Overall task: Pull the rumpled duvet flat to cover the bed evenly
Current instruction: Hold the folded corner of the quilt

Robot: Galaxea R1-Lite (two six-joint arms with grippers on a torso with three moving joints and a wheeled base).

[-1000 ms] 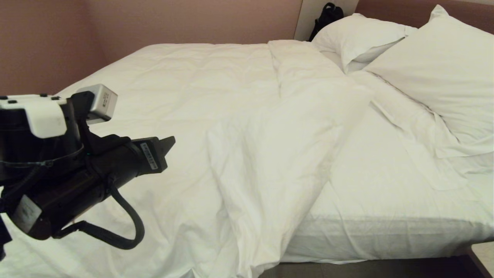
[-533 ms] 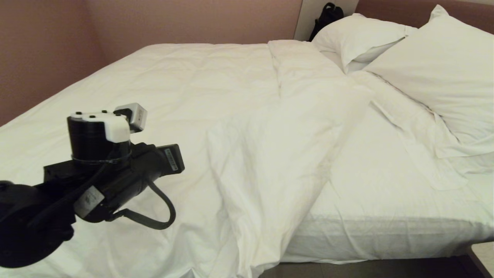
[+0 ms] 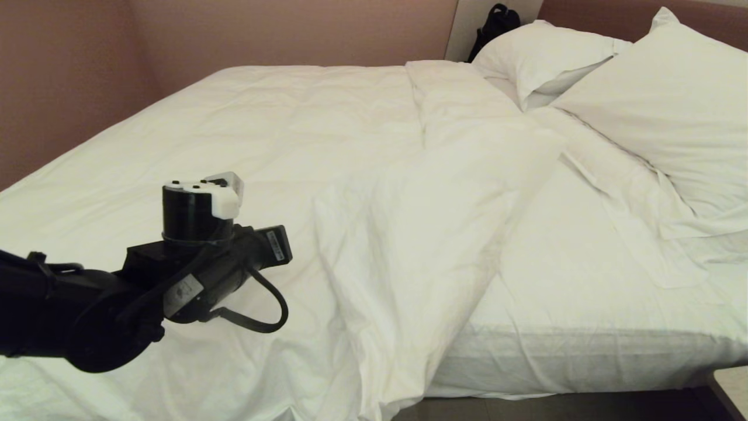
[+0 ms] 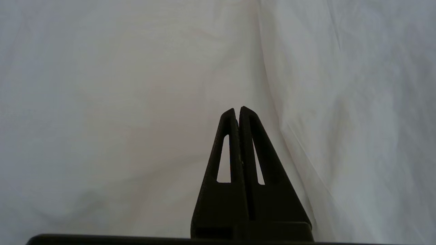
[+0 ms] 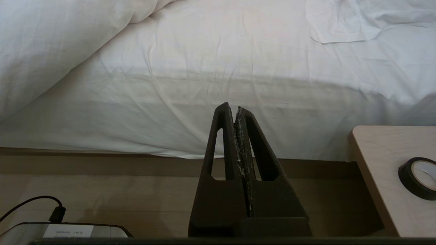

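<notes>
The left gripper (image 4: 237, 109) has its two black fingers pressed together with nothing between them, hovering over the white duvet (image 3: 280, 146); in the head view its arm reaches in from about eight o'clock, and the fingertips are hidden there behind the wrist. Just beside the closed tips, toward two o'clock in the wrist view, a long fold of the duvet runs away. The duvet spreads over the far and left part of the bed (image 3: 584, 351), its near corner folded back in a thick ridge that hangs over the front edge at six o'clock, leaving the sheet (image 3: 584, 292) bare toward four o'clock. Two pillows (image 3: 672, 105) lie at two o'clock. The right gripper (image 5: 235, 110) is likewise closed and empty, held low beside the mattress edge, with a side table (image 5: 374, 160) bearing a roll of tape (image 5: 403, 173) nearby.
</notes>
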